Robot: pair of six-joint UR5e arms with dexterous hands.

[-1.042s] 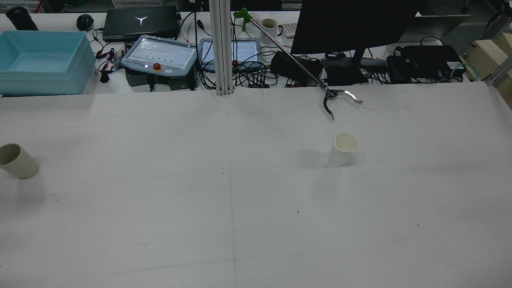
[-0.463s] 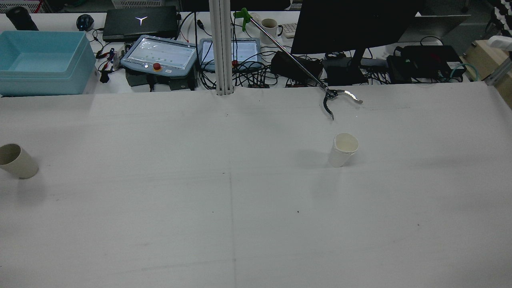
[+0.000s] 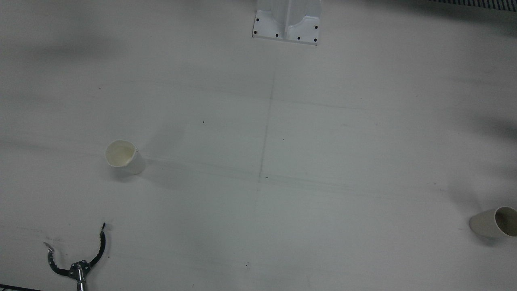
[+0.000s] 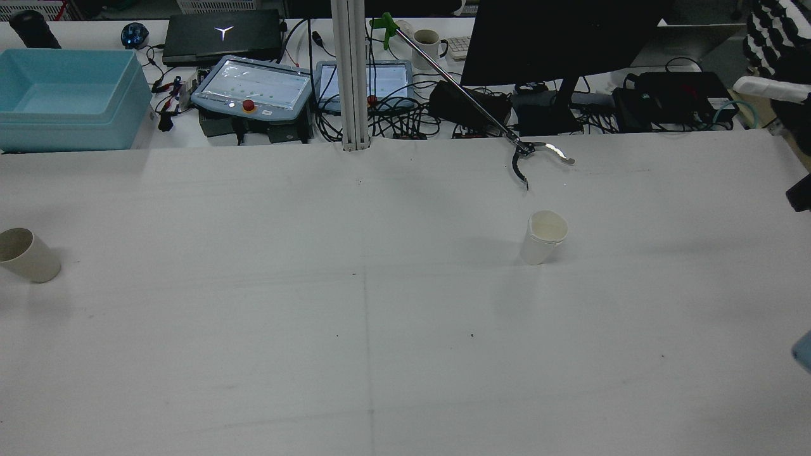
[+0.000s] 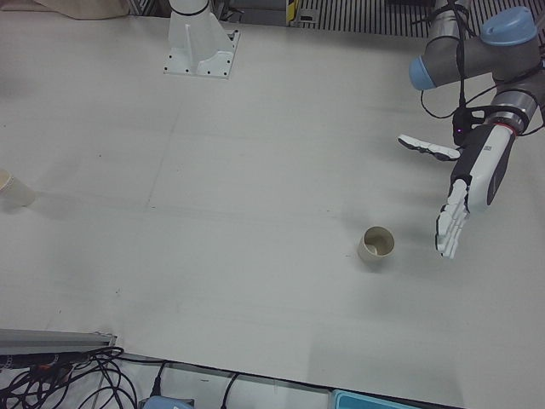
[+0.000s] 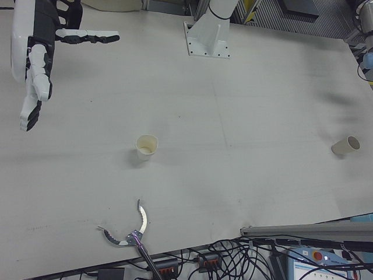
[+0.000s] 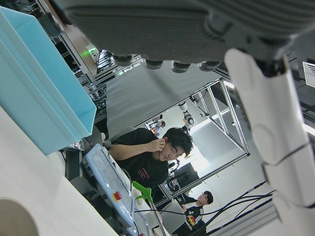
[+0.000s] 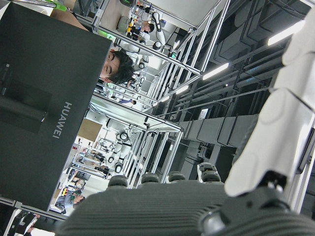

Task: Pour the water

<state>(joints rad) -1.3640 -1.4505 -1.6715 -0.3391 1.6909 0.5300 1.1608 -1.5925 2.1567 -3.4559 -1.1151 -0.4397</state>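
We see the left hand (image 5: 467, 203) spread and empty at the right of the left-front view, the tan paper cup (image 5: 375, 244) upright just to its left. Our right hand (image 6: 36, 61), spread too, hangs upper left of the white paper cup (image 6: 146, 146), farther off.

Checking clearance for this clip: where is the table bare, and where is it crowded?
The wide stretch between the white paper cup and the beige paper cup is bare. So is the near half. The metal grabber claw crowds the strip just behind the white cup.
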